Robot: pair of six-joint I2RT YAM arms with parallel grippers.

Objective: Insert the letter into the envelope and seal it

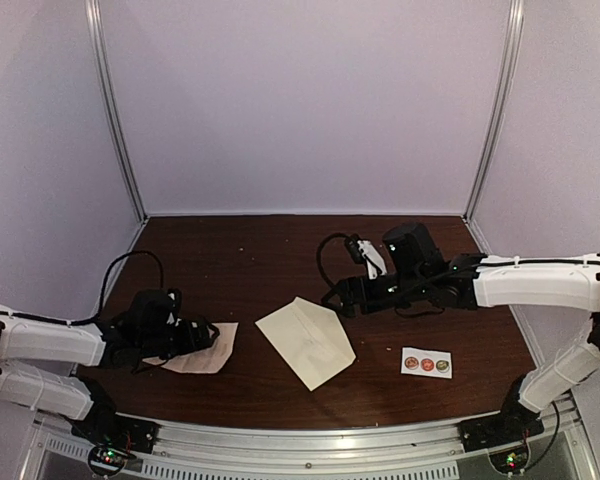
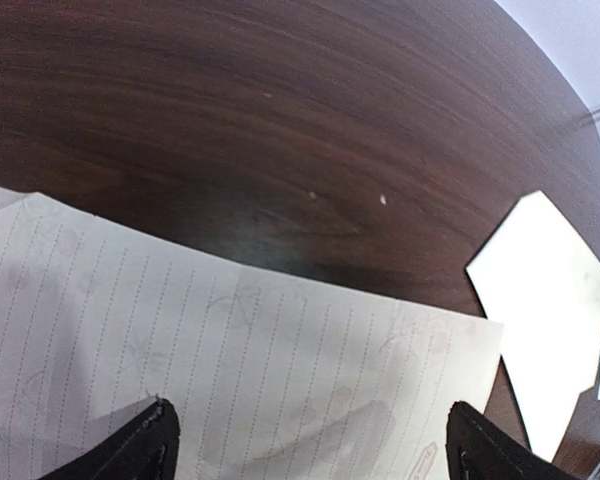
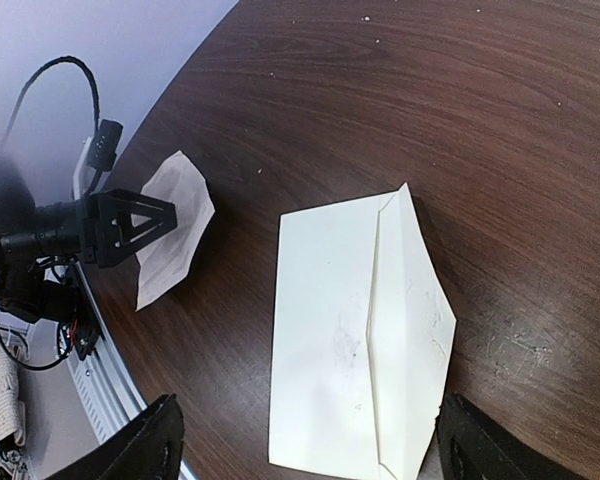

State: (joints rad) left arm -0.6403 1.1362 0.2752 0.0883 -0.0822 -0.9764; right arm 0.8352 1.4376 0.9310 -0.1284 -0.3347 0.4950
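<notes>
Jaws of our left gripper [image 1: 202,336] stand wide over the lined letter [image 1: 218,352] at the near left. The envelope [image 1: 305,340] lies mid-table, flap open. Just beyond it our right gripper [image 1: 340,298] hovers, jaws wide too.

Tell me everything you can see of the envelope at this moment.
The envelope is cream paper, long and rectangular, faintly smudged. Its pointed flap is open and spread out flat along the crease. It lies flat and askew near the middle of the dark wooden table. Only the table touches it.
</notes>
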